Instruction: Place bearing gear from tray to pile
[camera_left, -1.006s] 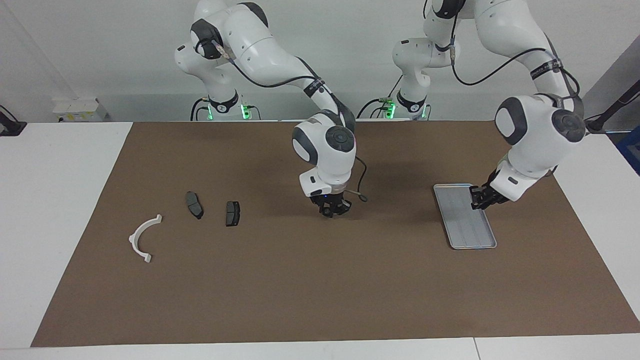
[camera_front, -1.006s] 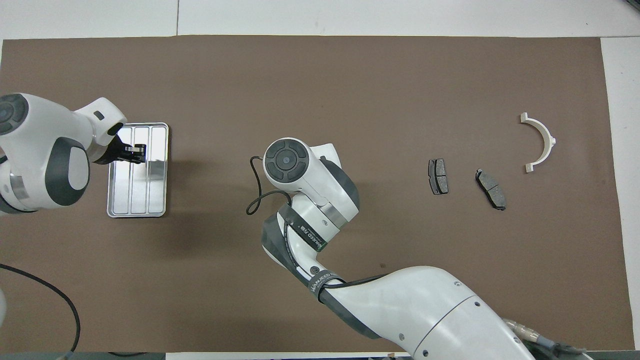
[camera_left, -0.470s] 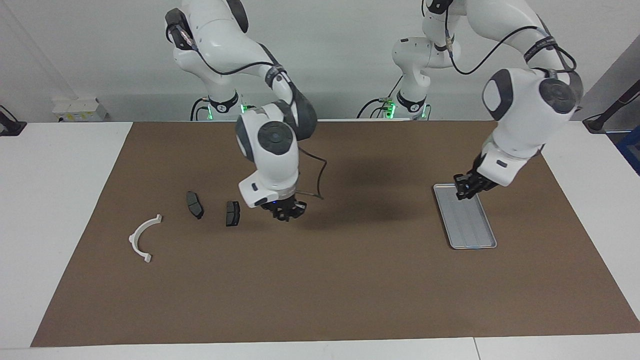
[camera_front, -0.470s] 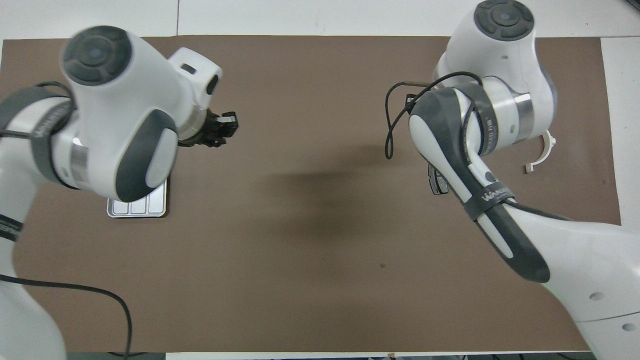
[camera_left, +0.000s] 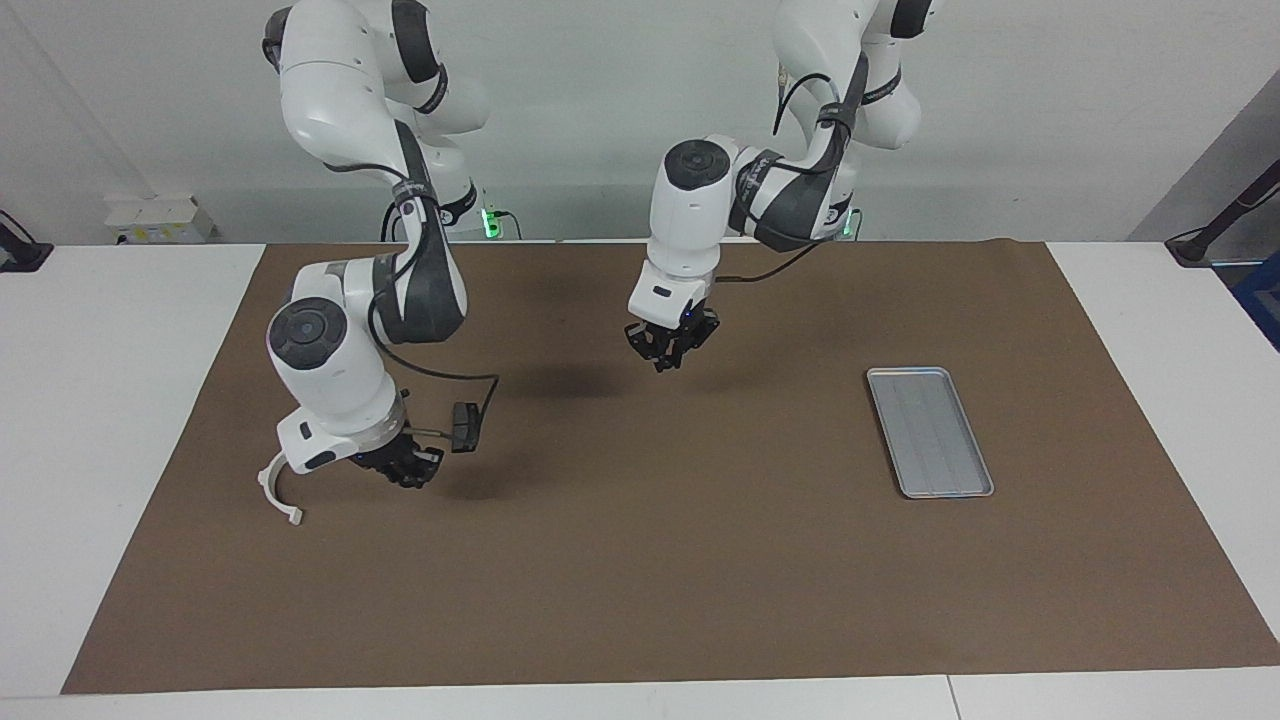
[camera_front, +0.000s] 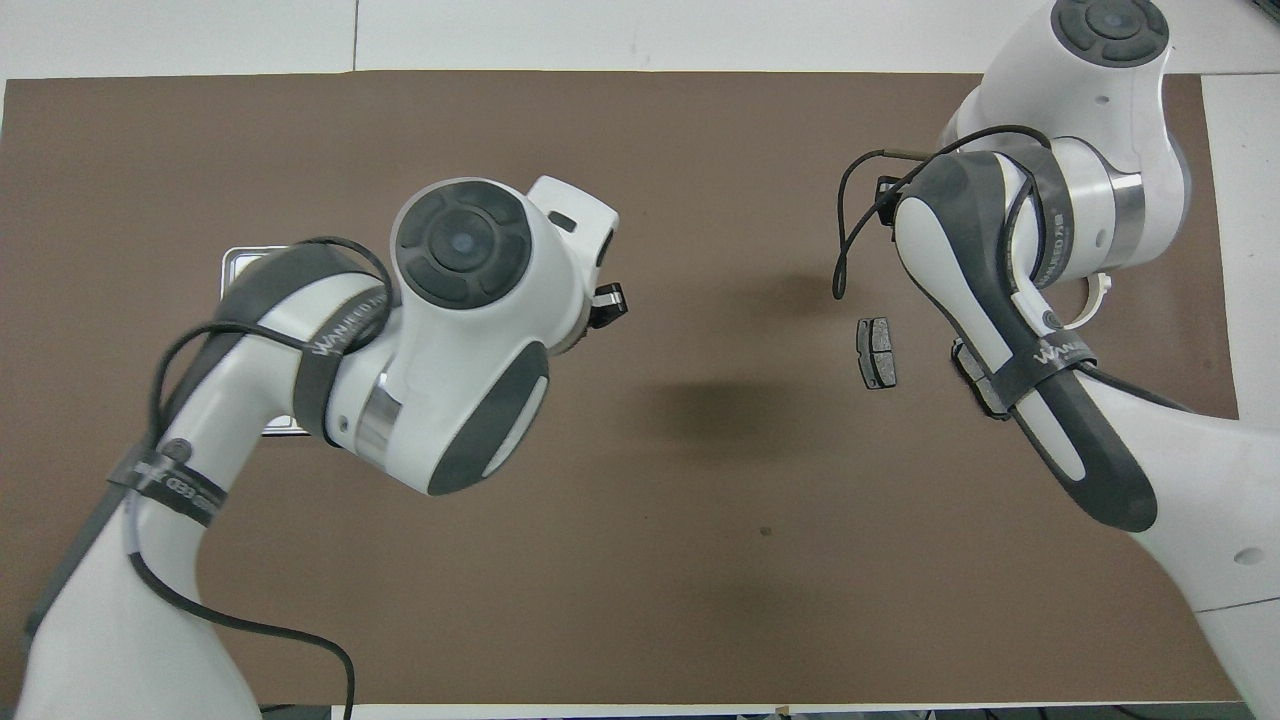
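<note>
Tray (camera_left: 930, 432): sitting bare nr L-arm end. L gripper (camera_left: 668, 347): hanging over mid mat, fingertips slightly apart. R gripper (camera_left: 404, 466): hovering low amid pile (camera_left: 465, 426), finger state unclear; bearing gear partly visible. Mat's outer edge lying open.

open mat (camera_left: 650, 560) mid-table | right arm (camera_left: 330, 370) hanging right over pile (camera_left: 465, 427) | tray (camera_left: 929, 431) unblocked

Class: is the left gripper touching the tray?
Apart. In the facing view the left gripper hangs over bare mat mid-table, with open mat between it and the tray.
</note>
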